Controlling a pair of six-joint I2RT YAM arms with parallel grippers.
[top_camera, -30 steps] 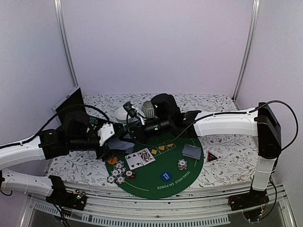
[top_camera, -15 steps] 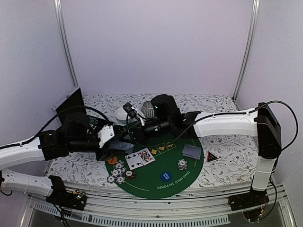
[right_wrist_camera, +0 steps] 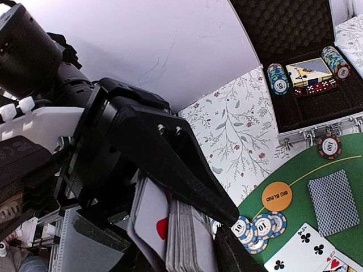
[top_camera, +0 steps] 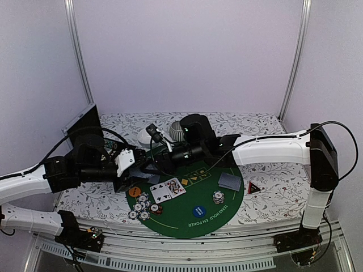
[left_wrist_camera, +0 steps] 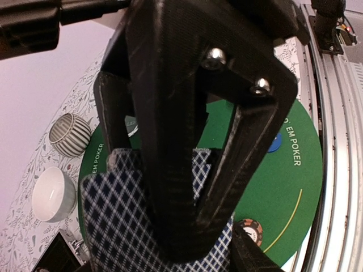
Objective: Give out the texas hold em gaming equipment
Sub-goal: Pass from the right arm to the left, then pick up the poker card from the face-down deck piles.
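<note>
The left arm has kept its place since a second ago. The right arm has hardly moved either.

Mid-handover above the left part of the green mat [top_camera: 181,225], the left gripper [top_camera: 135,170] and the right gripper [top_camera: 157,164] meet nose to nose around one deck [left_wrist_camera: 122,221] of playing cards, held clear of the table. Both sets of jaws stand partway apart about the stack; which pair actually bears it cannot be told.

The deck's backs carry a blue-and-white diamond lattice. Edge-on in the right wrist view it is a thick sheaf, with one red-pipped card leaning off its face. Such cards are likely light, thin, slick and bendy, so a loose pinch could let them fan or slide out. The sound hold is across the flat faces near a short end, squeezing the whole stack.

Below, left to right on the mat, lie striped chips [top_camera: 143,208], two face-up cards [top_camera: 168,188], a blue disc [top_camera: 198,211], a small stack of chips and a face-down pile [top_camera: 229,181]. Off the mat's right rim sits the red-black triangle [top_camera: 253,187].
</note>
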